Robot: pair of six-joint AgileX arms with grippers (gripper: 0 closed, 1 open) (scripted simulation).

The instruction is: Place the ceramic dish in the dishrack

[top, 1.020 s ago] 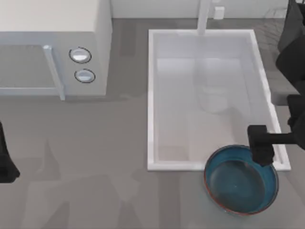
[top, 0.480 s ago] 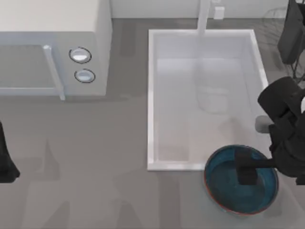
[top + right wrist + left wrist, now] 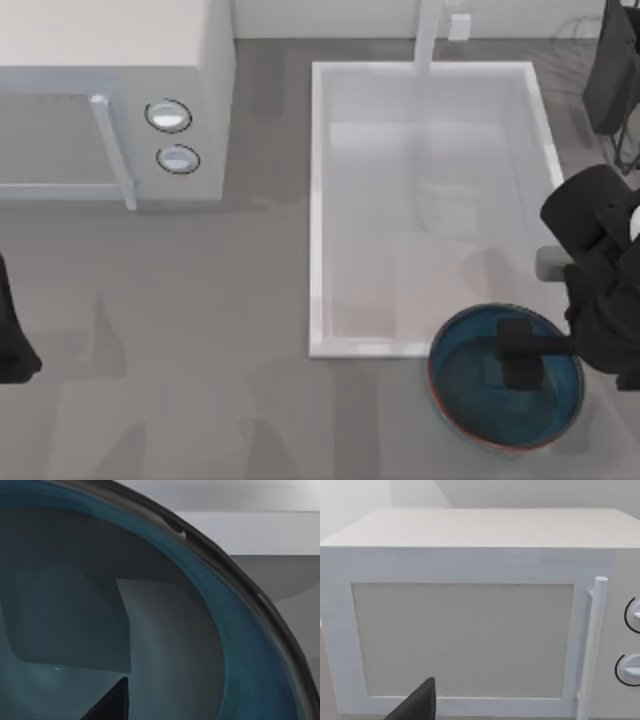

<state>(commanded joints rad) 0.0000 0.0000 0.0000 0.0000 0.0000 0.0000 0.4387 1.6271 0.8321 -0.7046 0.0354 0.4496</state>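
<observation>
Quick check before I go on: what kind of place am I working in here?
Most likely a simulated kitchen counter: a white sink basin with a faucet, a microwave at left, and the ceramic dish under the right gripper.

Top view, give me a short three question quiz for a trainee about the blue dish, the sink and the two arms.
1. True or false: the ceramic dish lies inside the sink.
2. Which pincer is above the dish: A left, B right?
3. Fill in: the white box with two round knobs at the table's left is a ____.

Key:
1. False; it sits on the counter at the sink's near right corner, overlapping its edge.
2. B; the right pincer is over the dish's inside, while the left arm is parked at the left edge.
3. Microwave.
</observation>
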